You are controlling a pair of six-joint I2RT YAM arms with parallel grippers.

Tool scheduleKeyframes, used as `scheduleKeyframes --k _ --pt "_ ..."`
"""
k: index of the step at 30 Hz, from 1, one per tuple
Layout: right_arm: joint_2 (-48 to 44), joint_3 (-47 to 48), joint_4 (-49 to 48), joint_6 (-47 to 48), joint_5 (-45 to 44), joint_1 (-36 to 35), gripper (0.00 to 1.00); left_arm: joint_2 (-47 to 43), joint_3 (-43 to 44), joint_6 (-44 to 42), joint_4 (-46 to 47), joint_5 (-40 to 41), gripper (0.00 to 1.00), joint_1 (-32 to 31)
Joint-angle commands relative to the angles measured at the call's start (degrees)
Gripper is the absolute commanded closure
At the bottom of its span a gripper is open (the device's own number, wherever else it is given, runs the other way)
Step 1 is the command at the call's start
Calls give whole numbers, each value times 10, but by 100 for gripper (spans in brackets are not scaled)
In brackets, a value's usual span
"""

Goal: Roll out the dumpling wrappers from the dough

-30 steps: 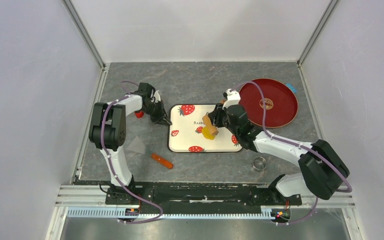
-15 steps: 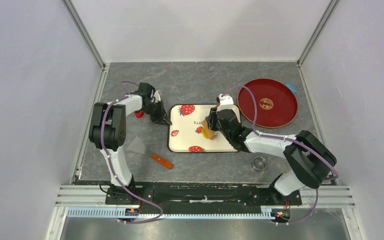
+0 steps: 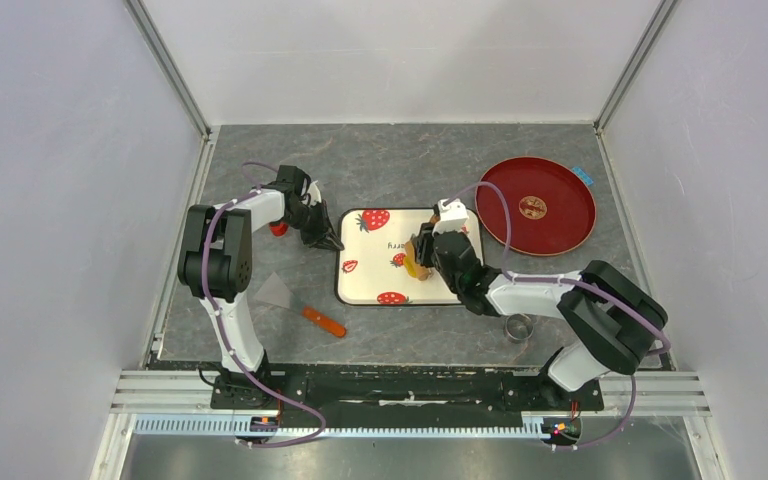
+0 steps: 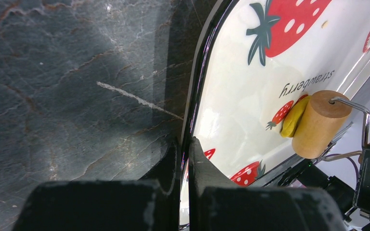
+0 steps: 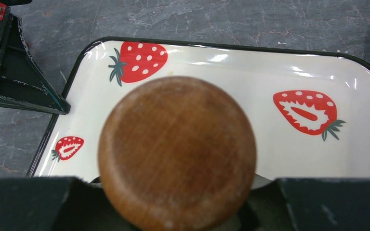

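**A:** What's laid out, biggest first?

**B:** You have the grey marbled table (image 3: 400, 160). At its far right sits the round dark-red plate (image 3: 560, 195), probably set aside to take finished wrappers. In the middle lies the white rectangular strawberry-print tray (image 3: 365, 285), which is your rolling surface.

**A:** Why is my left arm parked there?

**B:** Your left gripper (image 4: 187, 142) is closed tight, pinching the tray's black rim on its left edge. I'd say that's so the tray can't slide when you push.

**A:** And the right?

**B:** Your right gripper (image 3: 428, 248) is partly closed around the round handle of the tan wooden roller (image 4: 318, 125). The roller's drum is down on the tray, pressed against the soft yellow dough lump (image 4: 294, 118) near the tray's middle, beside a small strawberry print. The dough looks thick, so I judge the rolling has barely begun, and I can't see any round wrapper.

**A:** Smaller things?

**B:** The orange-handled flat scraper (image 3: 300, 305) lies on the table near the tray's left side. The small metal ring cutter (image 3: 518, 326) sits beside your right arm, handy for cutting discs once the dough is flat.
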State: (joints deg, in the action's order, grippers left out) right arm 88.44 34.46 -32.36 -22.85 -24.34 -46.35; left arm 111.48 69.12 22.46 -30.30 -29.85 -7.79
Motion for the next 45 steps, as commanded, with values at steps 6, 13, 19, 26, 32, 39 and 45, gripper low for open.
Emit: scheduleKeyframes --k 6,13,19,26,32,39,45 --pt "34 -57 49 -25 -35 -13 100 7 -12 14 -1 61 98 -7" --pt "39 -99 43 -46 -42 -13 100 9 -13 14 -1 62 98 -11" --pt "58 -128 26 -56 -42 -13 100 9 -12 12 -1 61 98 -12" --pt "74 -152 15 -67 -39 -14 100 8 -13 13 -1 62 98 -13" --pt "92 -156 14 -75 -37 -20 100 8 -13 13 -1 63 98 -13" --pt "119 -162 11 -88 -27 -22 100 9 -12 12 -2 64 98 -14" --pt "130 -168 12 -95 -27 -22 100 9 -13 11 -2 65 98 -14"
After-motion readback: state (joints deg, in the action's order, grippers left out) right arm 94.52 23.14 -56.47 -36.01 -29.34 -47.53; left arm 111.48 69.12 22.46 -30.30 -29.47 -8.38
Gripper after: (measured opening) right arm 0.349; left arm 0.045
